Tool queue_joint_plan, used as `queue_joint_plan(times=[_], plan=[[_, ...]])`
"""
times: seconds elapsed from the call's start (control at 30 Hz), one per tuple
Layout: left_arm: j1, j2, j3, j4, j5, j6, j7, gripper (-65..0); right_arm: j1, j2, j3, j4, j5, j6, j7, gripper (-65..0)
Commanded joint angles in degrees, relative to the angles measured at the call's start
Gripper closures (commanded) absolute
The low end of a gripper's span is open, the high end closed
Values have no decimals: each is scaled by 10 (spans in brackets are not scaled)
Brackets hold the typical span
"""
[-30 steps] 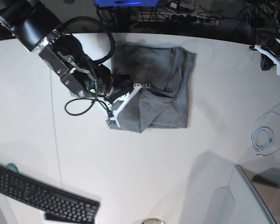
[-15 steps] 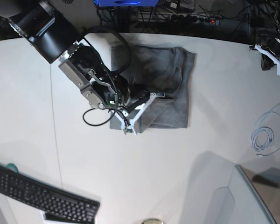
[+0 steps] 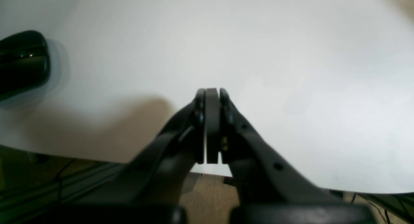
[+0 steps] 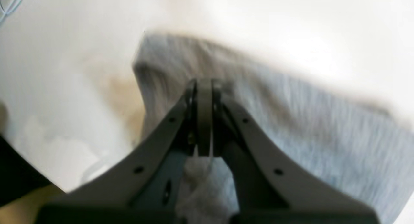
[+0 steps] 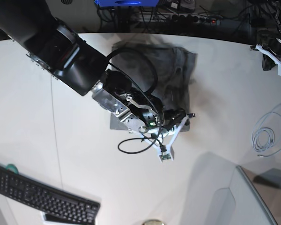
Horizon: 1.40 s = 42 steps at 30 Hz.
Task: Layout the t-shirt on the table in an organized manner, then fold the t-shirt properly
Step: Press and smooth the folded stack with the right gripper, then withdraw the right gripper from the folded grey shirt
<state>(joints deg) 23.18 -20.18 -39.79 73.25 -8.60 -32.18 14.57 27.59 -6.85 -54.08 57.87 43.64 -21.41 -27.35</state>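
The grey t-shirt (image 5: 175,65) lies bunched at the far middle of the white table (image 5: 225,98), partly hidden under my right arm. My right gripper (image 5: 185,117) sits at the shirt's near right corner, shut on a fold of the t-shirt. In the right wrist view its fingers (image 4: 204,84) are pressed together with t-shirt (image 4: 323,127) cloth bunched behind them and spread out ahead, blurred. My left gripper (image 5: 275,54) hangs at the far right edge of the table, away from the shirt. It is shut and holds nothing (image 3: 212,91), over bare table (image 3: 291,55).
A black keyboard (image 5: 42,199) lies at the near left. A coiled pale cable (image 5: 264,138) rests at the right. A grey slanted panel (image 5: 234,197) rises at the near right. A black rounded object (image 3: 19,62) sits by the left gripper. Cables run behind the table's far edge.
My right arm has swept rightward and toward the near side, drawing a loose fold of the shirt toward its near right corner. The left arm has stayed still.
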Motion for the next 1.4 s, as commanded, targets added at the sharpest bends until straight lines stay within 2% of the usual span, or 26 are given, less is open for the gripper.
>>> queue_joint_plan(times=[0.0,0.07,0.17,0.23,0.3,0.47,0.67,0.83,1.0,1.07,1.17,1.23,1.37], plan=[[2,-12,-5,7,-6,1,-10,0,18,-11,-7,27,4,3,1,-2],[2,-17,-5,7,-6,1,-10,0,5,0,-4,91,4,0,-68,-2],[1,-20,-6,5,-7,1,-10,0,-50,38,11,221,-2,-1,-198,-2],[1,-29,-6,0,-7,1,-10,0,-78,49,10,272,-2,-1,-256,-2],[0,-41,-6,-16,-9,1,-11,0,-98,50,8,280,-2,0,-282,-2],[-17,-54,-6,-26,-7,1,-11,0,-123,50,5,235,-2,5,-255,-2],[-18,-54,-6,-23,-6,1,-10,0,-119,50,-48,166,-1,5,-208,-2],[-14,-54,-6,-24,-6,1,-10,0,-117,48,-51,148,-1,6,-197,-2],[-17,-53,-6,-24,-6,1,-10,0,-100,16,-79,117,-2,7,-195,-2],[-18,-52,-3,-20,-6,1,-10,0,-86,0,-102,91,-2,23,-195,-2],[-19,-51,-1,-19,-6,1,-9,0,-73,-17,-138,54,-1,34,-153,-2],[-19,-50,-1,-9,-8,1,-8,0,-61,-19,-159,46,4,34,-129,-3],[-19,-42,0,-3,-10,1,-7,0,-57,-20,-160,41,3,34,-123,-2]])
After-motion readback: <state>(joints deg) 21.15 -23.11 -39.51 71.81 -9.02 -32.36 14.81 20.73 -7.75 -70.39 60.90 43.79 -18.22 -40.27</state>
